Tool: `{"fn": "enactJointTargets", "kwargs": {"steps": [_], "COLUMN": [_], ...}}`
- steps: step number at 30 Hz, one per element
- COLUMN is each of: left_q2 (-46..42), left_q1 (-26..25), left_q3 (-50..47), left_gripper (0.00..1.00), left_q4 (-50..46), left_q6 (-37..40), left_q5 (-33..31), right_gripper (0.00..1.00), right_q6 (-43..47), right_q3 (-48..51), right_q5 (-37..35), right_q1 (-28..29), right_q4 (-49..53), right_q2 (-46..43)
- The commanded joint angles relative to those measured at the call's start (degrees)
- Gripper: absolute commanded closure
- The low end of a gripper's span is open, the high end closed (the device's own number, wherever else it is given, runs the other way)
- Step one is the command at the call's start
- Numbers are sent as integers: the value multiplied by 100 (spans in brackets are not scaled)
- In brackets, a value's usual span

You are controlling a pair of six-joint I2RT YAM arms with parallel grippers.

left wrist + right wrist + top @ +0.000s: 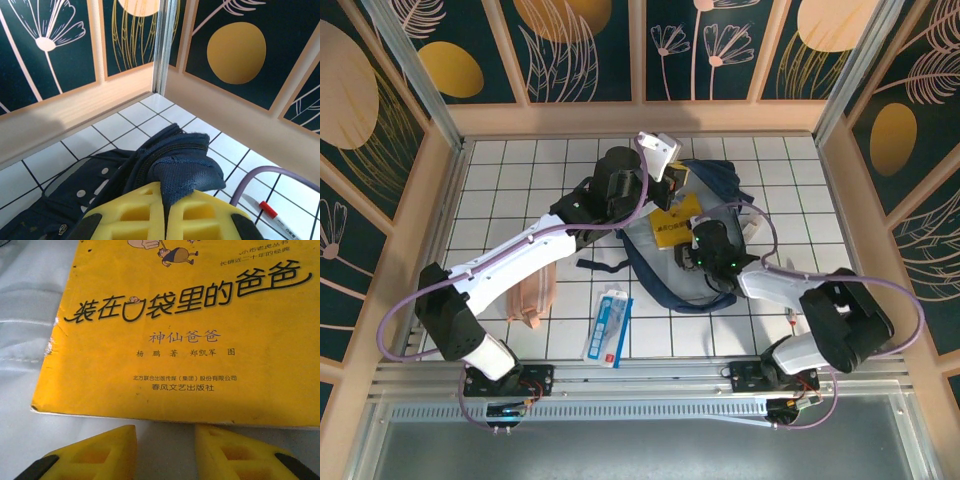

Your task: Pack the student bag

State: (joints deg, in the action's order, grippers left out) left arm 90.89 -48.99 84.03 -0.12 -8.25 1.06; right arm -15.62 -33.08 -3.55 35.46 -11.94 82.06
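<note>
One student bag (716,179), one book (675,222), one pouch (535,295)

Bright, even light falls from above onto the white tiled table (520,170), leaving only soft, faint shadows beneath the arms (520,255) in the sharp overhead view. In the left wrist view the student bag (185,170) is crisp, and a pale sheen lies on the wooden wall (65,125) at middle left. In the right wrist view the yellow book cover (200,340) is bright and legible; the fingers (100,450) of the right gripper (165,452) at the bottom edge look slightly soft.
</note>
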Motion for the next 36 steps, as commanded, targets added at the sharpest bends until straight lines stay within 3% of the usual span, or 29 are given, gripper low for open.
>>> {"fn": "enactJointTargets", "kwargs": {"steps": [1, 8, 12, 13, 15, 16, 17, 21, 23, 25, 30, 36], "left_q2": [-430, -504, -627, -656, -735, -762, -826, -1270, -1490, -1758, -2241, -1805], "left_q1": [6, 12, 5, 10, 12, 13, 11, 177, 606, 1099, 1882, 2125], "left_q3": [83, -76, -394, -488, -665, -665, -660, -986, -1178, -1517, -2782, -3426], "left_gripper": [100, 100, 98, 79, 26, 15, 11, 12, 2, 1, 7, 13], "left_q4": [1023, 1041, 981, 958, 775, 551, 287, -404, -890, -1264, -1007, -542], "left_q6": [-140, -240, -40, -4, 60, 69, 24, -727, -1415, -2005, -2804, -3579], "left_q5": [134, 131, -234, -360, -556, -587, -636, -793, -579, -400, 227, 855], "right_gripper": [64, 64, 63, 63, 61, 61, 60, 59, 59, 59, 59, 59], "right_q6": [-152, -247, -309, -317, -319, -319, -306, -318, -416, -556, -548, -602], "right_q3": [-76, -881, -830, -713, -319, -138, 54, 503, 629, 744, 745, 123], "right_q5": [-404, -630, -479, -424, -281, -213, -117, 172, 159, 214, -234, -273], "right_q1": [40, 48, 60, 62, 61, 56, 57, 27, 27, 44, 706, 1604], "right_q4": [-841, -1021, -712, -664, -596, -542, -468, 302, 737, 1112, 2241, 2871], "right_q2": [442, 1143, 780, 590, 47, -200, -491, -1427, -1895, -2430, -3492, -3585]}}
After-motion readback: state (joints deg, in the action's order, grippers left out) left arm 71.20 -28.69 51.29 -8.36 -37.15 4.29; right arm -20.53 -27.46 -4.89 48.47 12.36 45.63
